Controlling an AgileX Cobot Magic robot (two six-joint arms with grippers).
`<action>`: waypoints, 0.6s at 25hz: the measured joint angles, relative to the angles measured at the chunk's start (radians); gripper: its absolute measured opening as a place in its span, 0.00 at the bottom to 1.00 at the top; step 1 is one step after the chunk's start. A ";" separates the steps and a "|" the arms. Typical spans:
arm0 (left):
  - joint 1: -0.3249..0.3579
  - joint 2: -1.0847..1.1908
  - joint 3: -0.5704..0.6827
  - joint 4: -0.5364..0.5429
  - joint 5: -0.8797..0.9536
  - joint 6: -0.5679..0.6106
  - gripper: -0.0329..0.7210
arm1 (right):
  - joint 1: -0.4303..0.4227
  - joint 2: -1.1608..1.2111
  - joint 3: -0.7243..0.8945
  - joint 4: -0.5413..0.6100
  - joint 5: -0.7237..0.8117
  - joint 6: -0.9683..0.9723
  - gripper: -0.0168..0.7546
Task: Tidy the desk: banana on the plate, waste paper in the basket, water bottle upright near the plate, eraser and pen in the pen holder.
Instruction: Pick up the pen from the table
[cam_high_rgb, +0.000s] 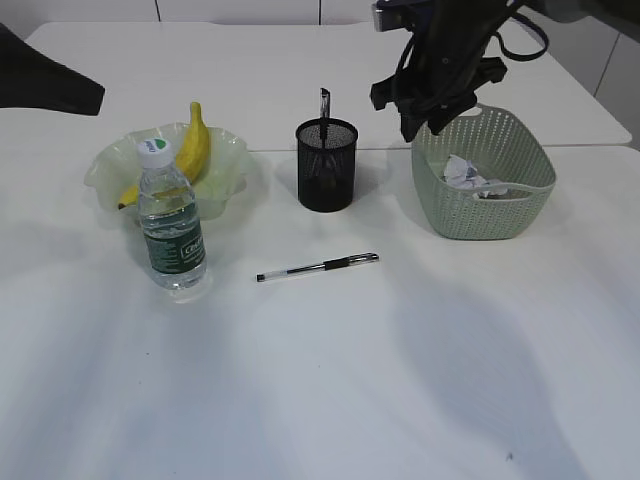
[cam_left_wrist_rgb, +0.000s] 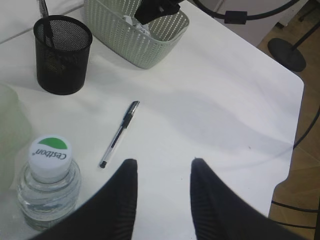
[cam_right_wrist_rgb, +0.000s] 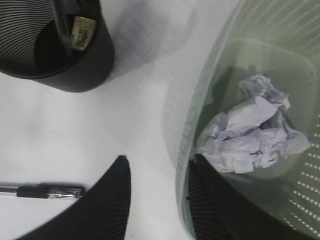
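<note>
White desk (cam_high_rgb: 330, 380) fills the exterior view; banana (cam_high_rgb: 193, 147) lies in the ruffled green plate (cam_high_rgb: 232, 160) at upper left, water bottle (cam_high_rgb: 171, 221) stands upright touching the plate's front edge, cap on. Black mesh pen holder (cam_high_rgb: 326, 165) sits centre-top with one pen (cam_high_rgb: 324, 104) sticking out of it; second pen (cam_high_rgb: 318, 267) lies flat on the desk below the holder, well apart from it. Sage basket (cam_high_rgb: 484, 178) at upper right holds the waste paper (cam_high_rgb: 468, 174). Right gripper (cam_high_rgb: 432, 118) hangs over the basket's left rim, jaw gap not readable from this angle; left arm is only a dark shape at the upper left edge. Left wrist view: left gripper (cam_left_wrist_rgb: 161, 200) at bottom centre, fingers (cam_left_wrist_rgb: 122, 200) apart with bare desk between them, holding nothing; bottle cap (cam_left_wrist_rgb: 49, 156) at lower left, loose pen (cam_left_wrist_rgb: 119, 134) mid-frame, pen holder (cam_left_wrist_rgb: 62, 54) upper left, basket (cam_left_wrist_rgb: 137, 35) top centre. Right wrist view: right gripper (cam_right_wrist_rgb: 157, 200) at bottom, jaws parted and empty, one finger over the desk, the other over the basket rim (cam_right_wrist_rgb: 187, 145); waste paper (cam_right_wrist_rgb: 255, 132) lies on the basket floor at right; pen holder (cam_right_wrist_rgb: 65, 45) upper left with the eraser (cam_right_wrist_rgb: 82, 31) and a pen inside; loose pen (cam_right_wrist_rgb: 42, 191) at lower left edge
</note>
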 joint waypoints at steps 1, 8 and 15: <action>0.000 0.000 0.000 0.000 0.000 0.000 0.37 | -0.010 0.000 0.000 0.002 0.000 0.000 0.38; 0.000 0.000 0.000 0.002 -0.023 0.000 0.37 | -0.044 0.000 0.000 0.008 0.000 0.000 0.32; -0.053 0.002 -0.122 0.126 -0.134 0.000 0.38 | -0.089 0.000 0.000 0.078 0.000 0.000 0.31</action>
